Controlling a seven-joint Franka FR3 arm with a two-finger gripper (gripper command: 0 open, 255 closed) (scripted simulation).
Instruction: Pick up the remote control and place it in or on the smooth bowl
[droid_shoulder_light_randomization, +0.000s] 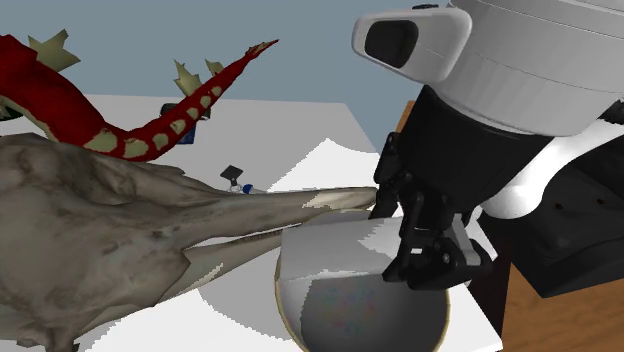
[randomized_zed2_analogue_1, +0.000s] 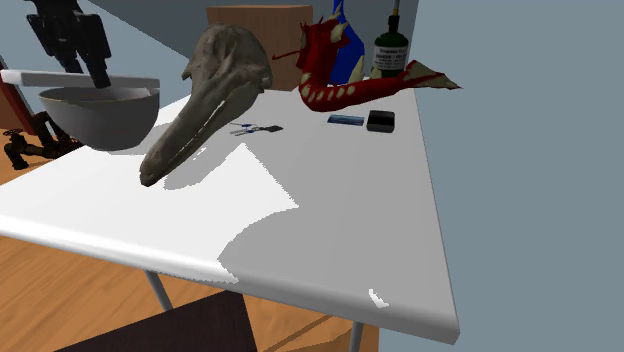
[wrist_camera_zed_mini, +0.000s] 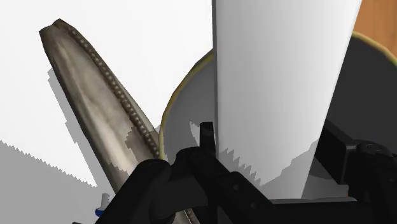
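Firmly clasped between the all-black gripper's (wrist_camera_zed_mini: 267, 147) two fingers is the plain white, flat slab-shaped remote control (wrist_camera_zed_mini: 280, 76), the jaws spread just to its width. It hangs level across the grey smooth bowl with a yellowish rim (randomized_zed2_analogue_1: 100, 122), at rim height; whether it touches the rim, I cannot tell. A long-beaked grey-brown skull (randomized_zed2_analogue_1: 215, 70) lies just beside the bowl. Bare white tabletop (randomized_zed2_analogue_1: 350, 230) ends short of the second exterior view's right edge.
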